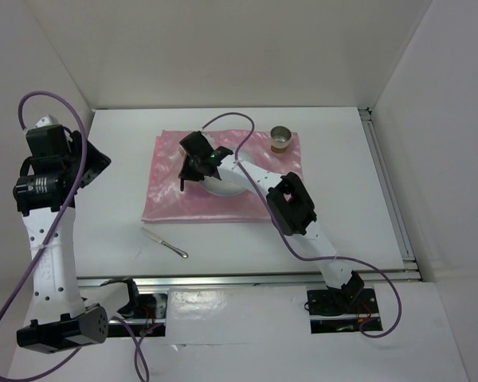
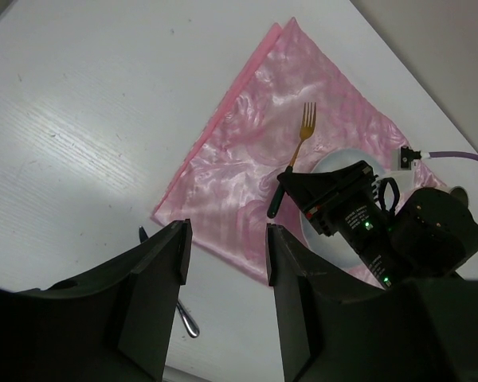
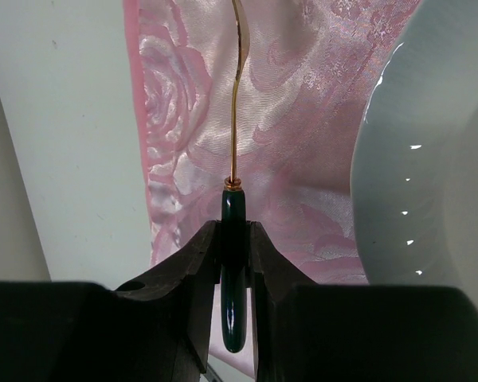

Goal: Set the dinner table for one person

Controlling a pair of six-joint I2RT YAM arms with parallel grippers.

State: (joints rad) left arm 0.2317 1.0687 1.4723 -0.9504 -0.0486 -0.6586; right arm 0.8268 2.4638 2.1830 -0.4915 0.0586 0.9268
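Observation:
A pink shiny cloth (image 1: 167, 191) lies on the white dinner table (image 1: 103, 231). A white plate (image 1: 229, 189) sits on the cloth. My right gripper (image 1: 190, 169) is shut on the dark green handle of a gold fork (image 3: 234, 127) and holds it over the cloth just left of the plate (image 3: 430, 159). The fork (image 2: 303, 131) points toward the far side in the left wrist view, with the right gripper (image 2: 291, 178) behind it. My left gripper (image 2: 227, 263) is open and empty, raised high over the table's left side (image 1: 94, 163).
A small metal cup (image 1: 281, 139) stands at the cloth's far right corner. A silver utensil (image 1: 164, 243) lies on the bare table in front of the cloth, also in the left wrist view (image 2: 187, 318). White walls close three sides; a metal rail (image 1: 247, 278) runs along the front.

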